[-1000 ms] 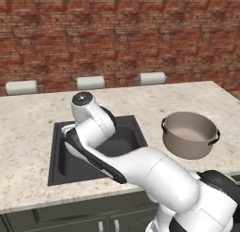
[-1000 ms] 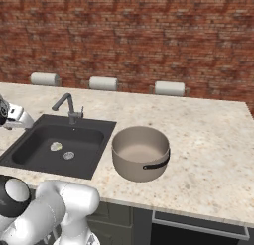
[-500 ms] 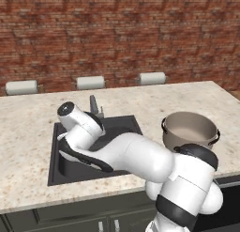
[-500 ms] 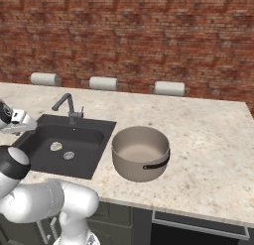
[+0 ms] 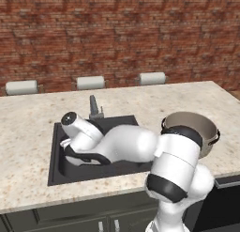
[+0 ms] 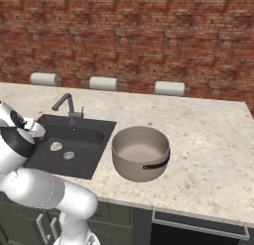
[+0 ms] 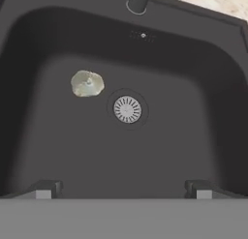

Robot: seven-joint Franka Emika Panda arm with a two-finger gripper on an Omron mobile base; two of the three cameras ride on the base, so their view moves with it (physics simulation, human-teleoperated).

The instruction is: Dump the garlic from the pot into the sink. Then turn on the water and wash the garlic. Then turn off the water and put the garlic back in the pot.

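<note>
Small pale whitish-grey lumpy garlic bulb [image 7: 87,83] lies on the floor of the dark charcoal rectangular recessed sink [image 7: 203,131], just beside the small round silver drain [image 7: 127,109], apart from it, on the side away from the pot. Same pair visible in the right base view: garlic [image 6: 56,146], drain [image 6: 68,155].

The robot's hand [image 7: 120,189] hangs over the basin, looking down into it. Its two dark fingertips [image 7: 46,189] stand wide apart, with nothing between them; the hand is open and empty. Garlic sits well clear of both tips.

Short grey faucet [image 6: 67,106] rises at the sink's back edge; no water seen running from it.

Wide round grey-beige metal pot with dark side handles [image 6: 141,153] stands upright on the speckled beige stone desk [image 6: 208,140], just beside the sink's rim. Its pale interior is bare.

White arm [image 5: 126,144] reaches low across the sink in the left base view, hiding much of the basin.

Three white stool backs [image 6: 103,83] line the desk's far edge below a red brick wall [image 6: 149,35].
</note>
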